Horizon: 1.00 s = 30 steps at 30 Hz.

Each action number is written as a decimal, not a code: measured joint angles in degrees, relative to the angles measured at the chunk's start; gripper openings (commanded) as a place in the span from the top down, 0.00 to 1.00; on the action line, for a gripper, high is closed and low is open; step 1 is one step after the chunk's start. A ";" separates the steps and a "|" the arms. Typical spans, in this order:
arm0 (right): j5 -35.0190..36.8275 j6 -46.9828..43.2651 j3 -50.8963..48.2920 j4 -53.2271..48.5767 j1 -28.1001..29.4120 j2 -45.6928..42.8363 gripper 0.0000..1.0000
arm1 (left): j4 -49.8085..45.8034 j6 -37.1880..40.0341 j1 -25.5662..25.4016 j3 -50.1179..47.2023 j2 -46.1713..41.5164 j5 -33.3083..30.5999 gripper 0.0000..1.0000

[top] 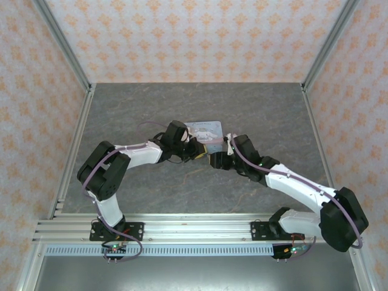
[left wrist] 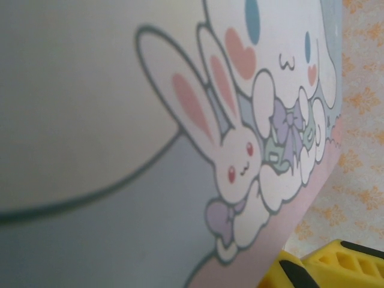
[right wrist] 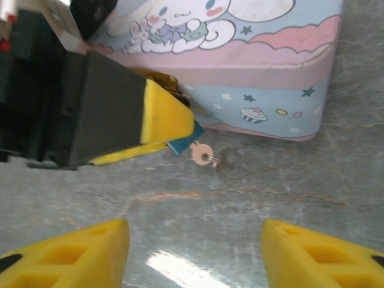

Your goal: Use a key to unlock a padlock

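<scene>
In the right wrist view a corner of the tiny teal padlock pokes out from under a yellow finger of my left gripper, which is shut on it. A brassy bit of shackle shows above that finger. A small key with a pink head and a metal ring juts from the padlock's exposed corner, well above the table. My right gripper is open, its yellow fingertips wide apart and well short of the key. From above, the right gripper faces the left one closely.
The pastel cartoon tin lies flat right behind the padlock, and its printed lid is very close to the left wrist camera. The grey marbled table is walled by patterned panels on three sides.
</scene>
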 measured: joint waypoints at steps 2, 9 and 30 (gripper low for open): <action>3.15 -1.95 -0.11 0.13 0.52 0.04 0.45 | -0.44 0.11 0.04 0.70 0.39 0.72 1.00; 8.35 -8.63 -1.90 3.37 2.40 3.13 0.46 | -2.21 0.13 0.04 2.95 1.42 2.56 1.00; 10.25 -14.67 1.16 8.52 3.50 15.34 0.48 | -2.58 0.04 0.04 3.26 1.55 3.48 1.00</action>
